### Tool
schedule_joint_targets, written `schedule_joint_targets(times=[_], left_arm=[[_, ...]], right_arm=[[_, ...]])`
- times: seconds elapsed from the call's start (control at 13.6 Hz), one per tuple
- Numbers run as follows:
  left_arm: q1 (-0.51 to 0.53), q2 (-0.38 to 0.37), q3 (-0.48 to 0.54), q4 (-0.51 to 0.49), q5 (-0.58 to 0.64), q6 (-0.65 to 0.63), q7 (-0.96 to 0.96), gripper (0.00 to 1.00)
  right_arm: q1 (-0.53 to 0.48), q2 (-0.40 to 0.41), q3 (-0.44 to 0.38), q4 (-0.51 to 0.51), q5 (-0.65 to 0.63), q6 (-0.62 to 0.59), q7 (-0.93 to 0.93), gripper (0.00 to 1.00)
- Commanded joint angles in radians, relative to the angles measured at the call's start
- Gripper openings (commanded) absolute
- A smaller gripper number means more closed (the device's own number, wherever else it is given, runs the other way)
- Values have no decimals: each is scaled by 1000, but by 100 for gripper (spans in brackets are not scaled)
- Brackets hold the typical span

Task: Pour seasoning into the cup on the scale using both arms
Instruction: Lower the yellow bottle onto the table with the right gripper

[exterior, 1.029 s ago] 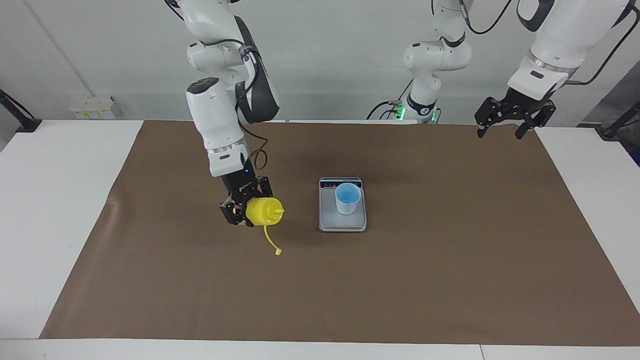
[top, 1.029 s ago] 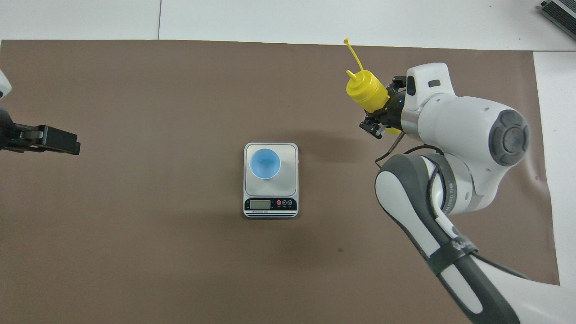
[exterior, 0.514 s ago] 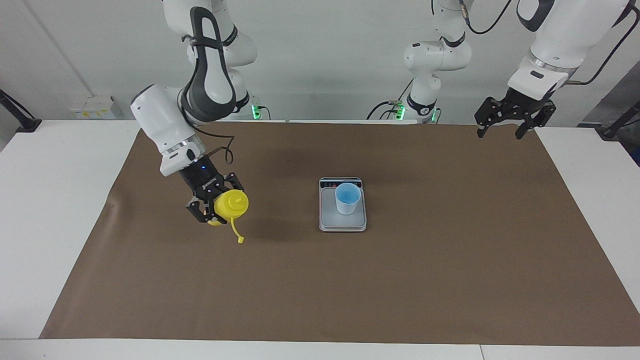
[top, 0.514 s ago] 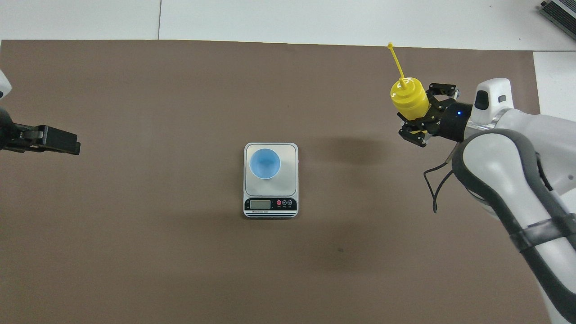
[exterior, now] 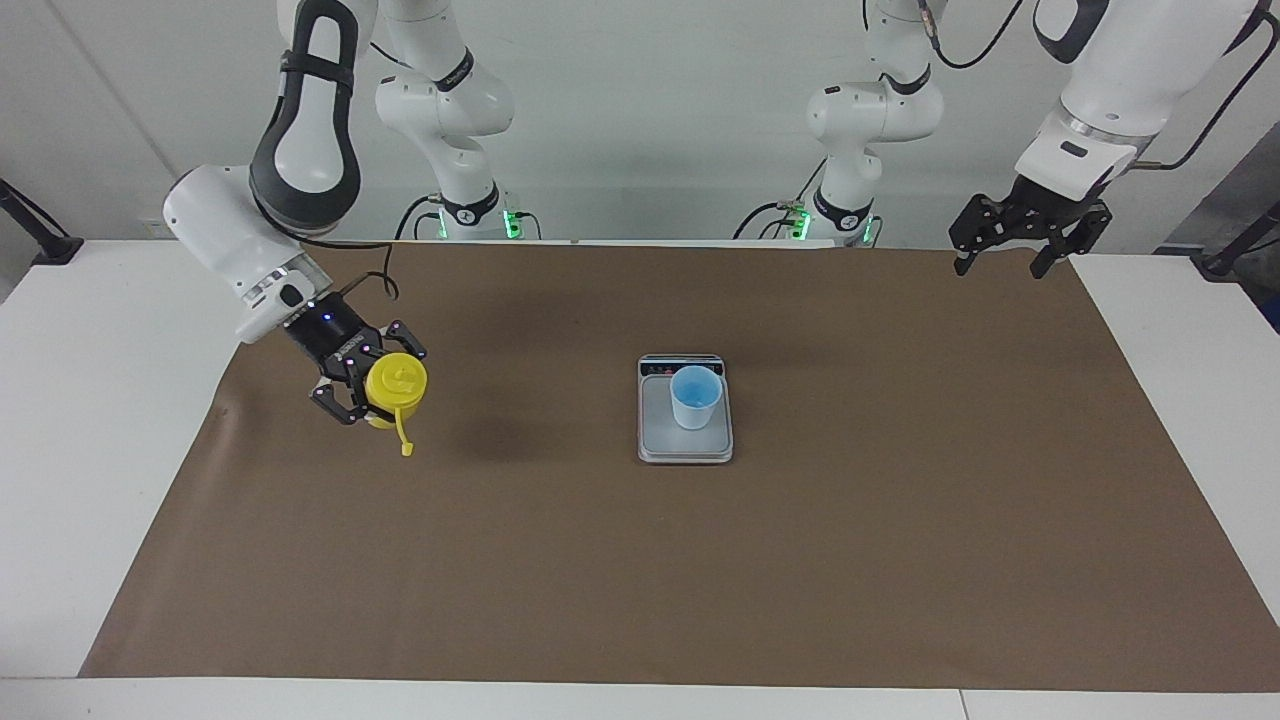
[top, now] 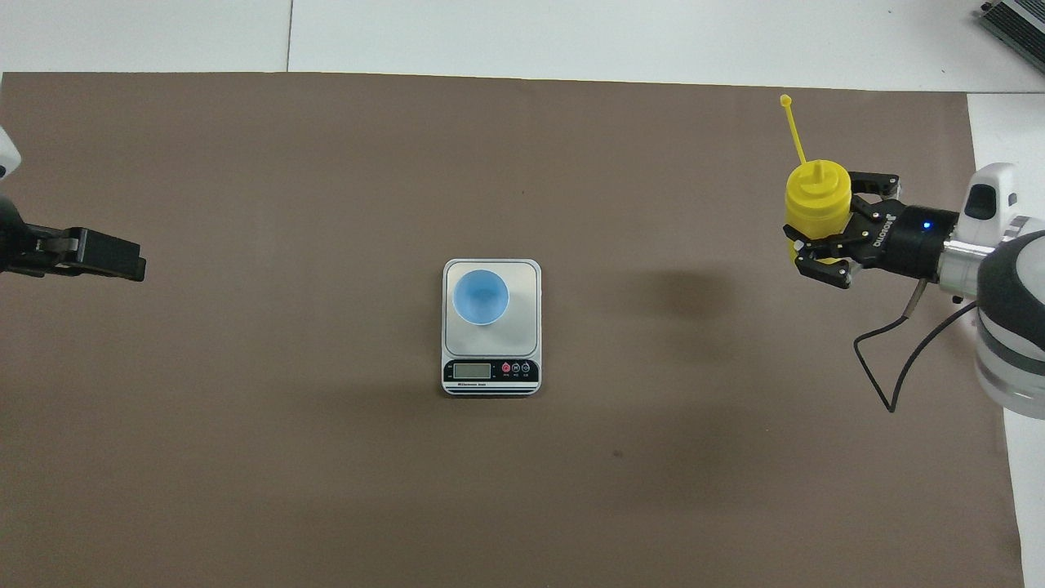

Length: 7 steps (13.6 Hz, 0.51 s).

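The right gripper (exterior: pixel 368 392) holds the yellow squeeze bottle (exterior: pixel 396 381) clamped between its fingers, up in the air over the brown mat (exterior: pixel 640 560) toward the right arm's end of the table. The bottle stands roughly upright, nozzle up, with its small cap (top: pixel 785 100) hanging loose on the thin strap, so the nozzle is uncapped. The light-blue cup (exterior: pixel 695 396) stands on the weighing plate of the kitchen scale (exterior: pixel 685 444) near the middle of the mat, well apart from the bottle. The scale's display strip lies at the end nearer to the robots. The left gripper (exterior: pixel 1015 250) waits in the air over the mat's corner at the left arm's end, jaws spread and holding nothing.

With the bottle upright and this far from the cup, the step in hand looks like carrying or setting down the bottle rather than pouring; whether any seasoning lies in the cup cannot be told. If it is to be set down, the next move calls for lowering the bottle squarely onto its base before the fingers release.
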Motion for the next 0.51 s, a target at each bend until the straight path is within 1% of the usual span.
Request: schedule_joint_targets(times=[0.0, 0.22, 0.29, 0.44], left_arm=[[10, -32, -7, -41, 8, 21, 5, 100], [9, -35, -7, -42, 8, 21, 5, 100], [9, -35, -7, -44, 8, 21, 7, 100], [9, -35, -7, -44, 8, 21, 7, 100]], right_arm=[[-41, -31, 13, -44, 117, -41, -129, 0], [-67, -28, 13, -96, 235, -71, -279, 0], [-70, -29, 13, -111, 257, -76, -315, 0], [-92, -29, 12, -144, 263, -94, -321, 0]])
